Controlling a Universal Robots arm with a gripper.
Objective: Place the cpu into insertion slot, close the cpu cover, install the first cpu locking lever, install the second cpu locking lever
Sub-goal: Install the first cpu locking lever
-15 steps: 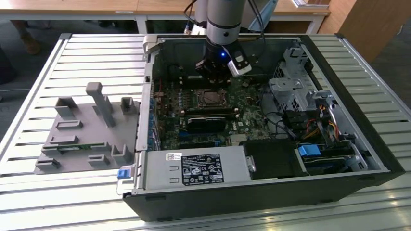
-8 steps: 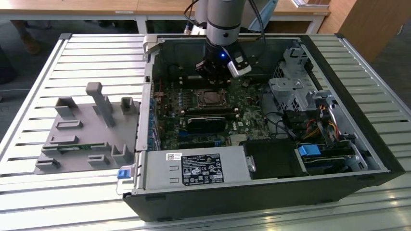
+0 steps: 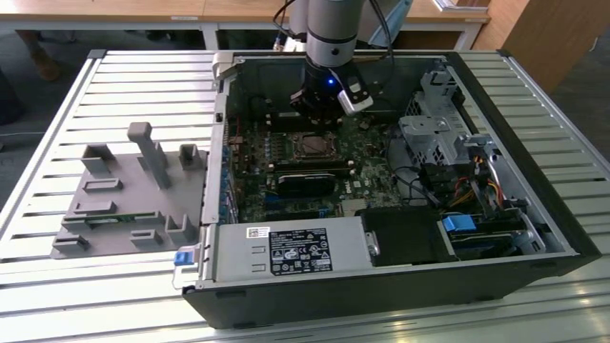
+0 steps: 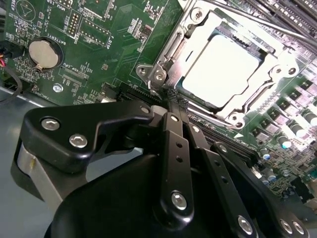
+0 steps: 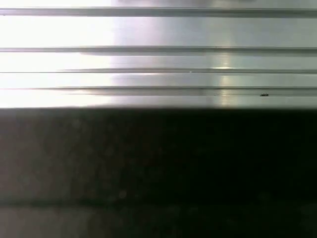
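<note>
Inside the open computer case, the insertion slot (image 3: 313,145) sits on the green motherboard (image 3: 372,168). In the second wrist view the cpu (image 4: 223,69) lies flat in the slot, its silver top bright. The cpu cover (image 4: 247,106), a silver frame, lies down around the chip. My gripper (image 4: 173,95) is shut, its black fingers (image 4: 177,148) pressed together with nothing seen between them. Its tip rests beside the socket's corner tab (image 4: 156,74). In the exterior view the gripper (image 3: 321,118) hangs just behind the slot.
A coin battery (image 4: 43,52) sits on the board beyond the socket. A black block (image 3: 305,182) lies in front of the slot, drive cages (image 3: 438,139) at the exterior view's right, a power supply (image 3: 286,250) in front. A grey fixture (image 3: 133,193) stands on the slatted table (image 5: 158,49).
</note>
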